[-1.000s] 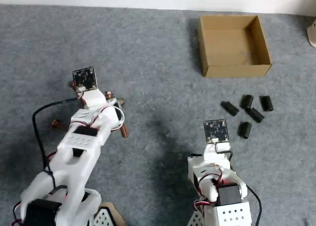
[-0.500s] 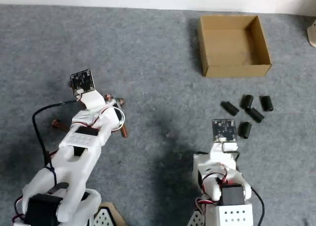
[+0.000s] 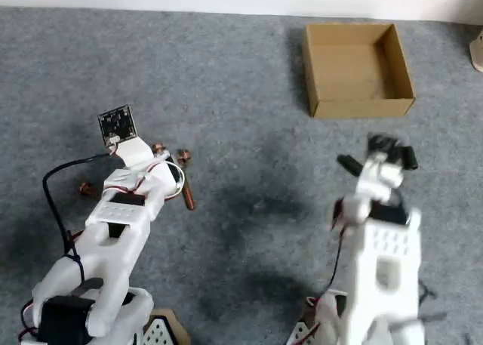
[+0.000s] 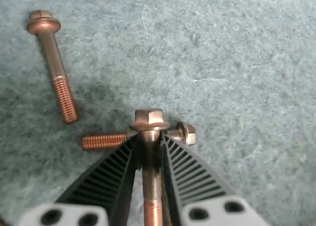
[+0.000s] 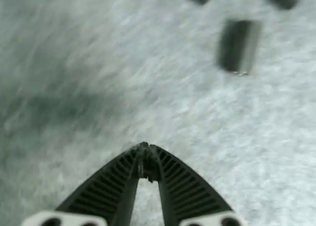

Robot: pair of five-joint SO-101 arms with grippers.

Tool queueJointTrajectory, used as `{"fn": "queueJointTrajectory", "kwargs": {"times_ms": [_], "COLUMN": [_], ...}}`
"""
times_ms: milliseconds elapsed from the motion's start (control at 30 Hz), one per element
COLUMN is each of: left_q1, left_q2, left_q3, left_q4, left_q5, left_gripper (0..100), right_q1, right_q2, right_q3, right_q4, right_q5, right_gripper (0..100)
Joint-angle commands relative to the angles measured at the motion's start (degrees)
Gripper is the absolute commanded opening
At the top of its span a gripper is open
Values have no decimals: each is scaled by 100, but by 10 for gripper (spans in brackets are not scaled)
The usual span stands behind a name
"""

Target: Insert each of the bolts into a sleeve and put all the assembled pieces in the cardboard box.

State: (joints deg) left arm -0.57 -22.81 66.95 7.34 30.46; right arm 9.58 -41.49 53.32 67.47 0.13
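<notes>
One loose bolt [image 4: 103,141] hides partly behind the left hand [image 4: 149,138] and held bolt [image 4: 149,119].

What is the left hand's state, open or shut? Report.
Shut: the left hand clamps a bolt by its shank.

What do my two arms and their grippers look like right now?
The left arm and right arm are white shells with red wiring at the joints; a black cable loops beside the left. The left gripper and right gripper have black, ribbed, tapering fingers.
</notes>
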Motion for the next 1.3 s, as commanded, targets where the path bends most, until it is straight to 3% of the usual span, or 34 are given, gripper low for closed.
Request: {"fn": "queueJointTrajectory", "kwargs": {"times_ms": [0,133,433,800,1033,1267], "left_q1": [-84,-75,-48,-40,-40,-40], "left_q2": [-22,-22,-22,-22,-22,-22], "left_q3": [-259,-180,-154,-154,-154,-154], "left_q4": [-26,-26,-35,-35,-35,-35], "left_q5": [35,35,35,35,35,35], "left_gripper": [5,5,5,5,5,5], "right_q1": [330,347,400,1367,1578,1613], "right_q2": [1262,1947,3108,4945,5490,5780], "right_q3": [-1490,-2360,-2756,-4523,-5569,-5710], "right_q4": [-84,-75,-127,13,919,980], "right_q5": [-9,-9,-53,-18,-9,-9], "right_gripper": [4,4,4,7,159,166]}}
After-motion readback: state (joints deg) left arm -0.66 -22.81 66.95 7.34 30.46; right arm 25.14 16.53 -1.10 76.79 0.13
